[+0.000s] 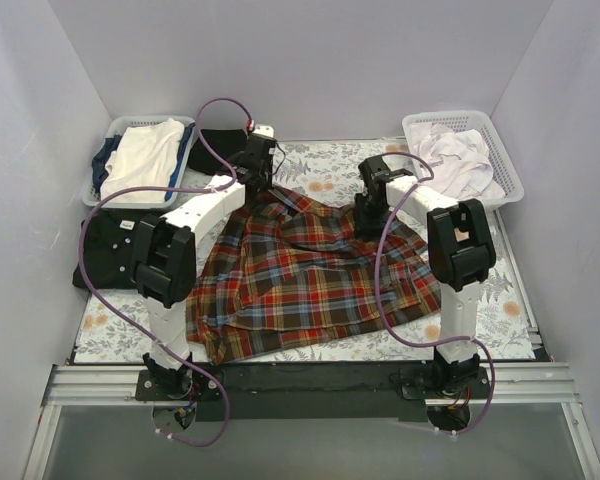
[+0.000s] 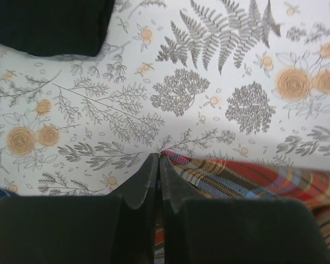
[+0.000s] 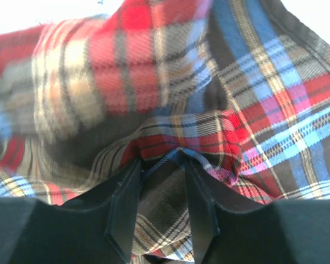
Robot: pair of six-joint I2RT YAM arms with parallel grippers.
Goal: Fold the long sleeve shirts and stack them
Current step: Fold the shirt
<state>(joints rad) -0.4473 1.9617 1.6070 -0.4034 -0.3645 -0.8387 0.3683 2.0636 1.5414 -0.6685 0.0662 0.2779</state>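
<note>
White walls (image 1: 300, 60) box in a table laid with a flowered cover (image 1: 500, 310), and from where I stand the job looks partly done at best. On the left edge of the cover lies the black shirt (image 1: 105, 250), flat and squared off (folded, I would judge, though its layers are hard to read), with nothing on top of it. Over the middle of the cover spreads the plaid shirt (image 1: 300, 275), rumpled, its near hem close to the cover's near edge and its far part drawn to a point between the two arms.

The left gripper (image 1: 255, 178) is at that far point. Its fingers are pressed together with the very edge of the plaid pinched between them, and bare cover lies beyond. The right gripper (image 1: 373, 215) is over the cover's right half, fingers still partly open and closing on a bunched ridge of plaid between them.

So only the left holds the plaid shirt yet, and it is not yet folded: I see no clean crease and no tucked sleeves. By my reckoning what remains is the folding itself, then setting it on the black one at the cover's left edge.

Two baskets sit at the cover's far corners, the left basket (image 1: 92, 175) with white and navy cloth, the right basket (image 1: 510, 170) with pale cloth. Whether any of that belongs to the task I cannot tell. A bit of dark cloth (image 1: 223, 140) lies at the cover's far edge.
</note>
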